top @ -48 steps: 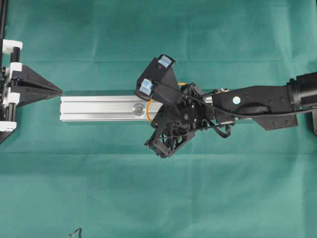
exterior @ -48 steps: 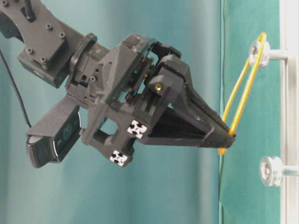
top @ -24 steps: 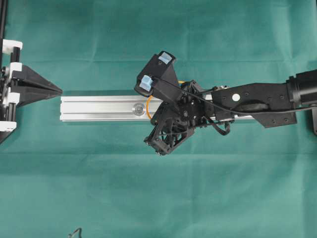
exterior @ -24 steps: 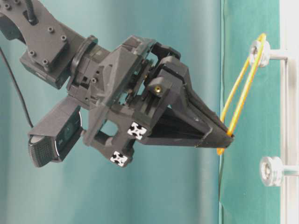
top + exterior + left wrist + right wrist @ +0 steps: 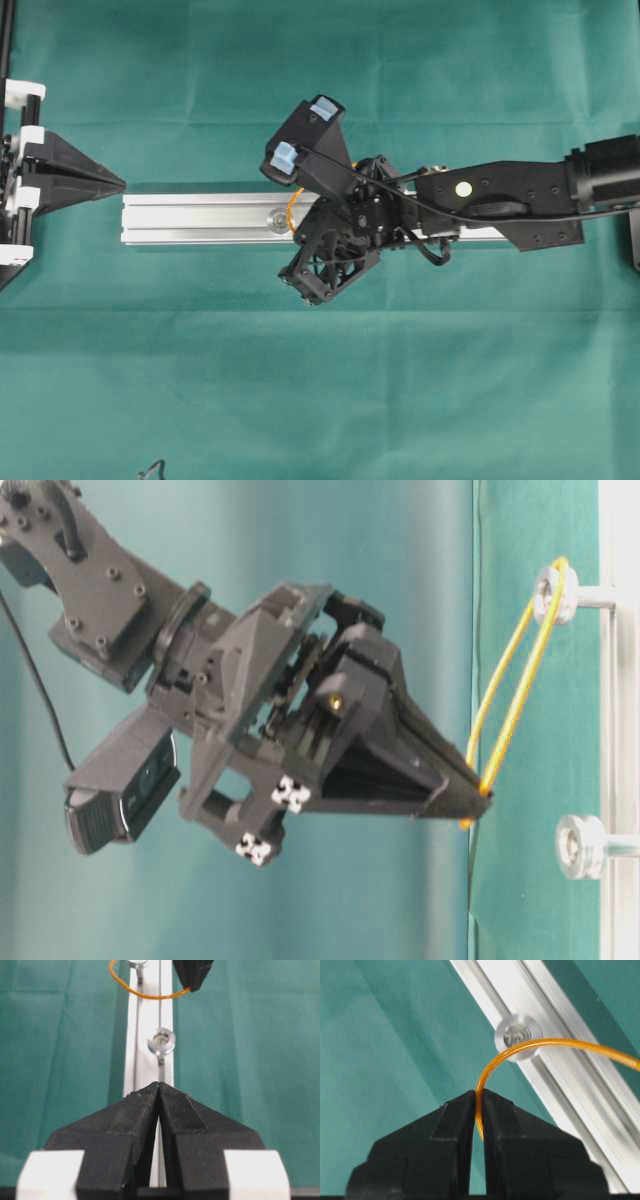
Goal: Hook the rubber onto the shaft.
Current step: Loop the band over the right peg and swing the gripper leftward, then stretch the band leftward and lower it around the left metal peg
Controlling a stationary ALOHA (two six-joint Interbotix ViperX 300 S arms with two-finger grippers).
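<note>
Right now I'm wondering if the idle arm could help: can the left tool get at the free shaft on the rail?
Probably yes. The left tool sits shut at the rail's end, the free shaft straight ahead with nothing between. The right tool, pinching the rubber, is beyond it.

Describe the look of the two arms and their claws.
Both are matte black. The right claw has tapering wedge fingers, black-and-white square markers, a brass screw, a camera with blue tabs and a black cable. The left claw has smooth tapering fingers and white blocks.
</note>
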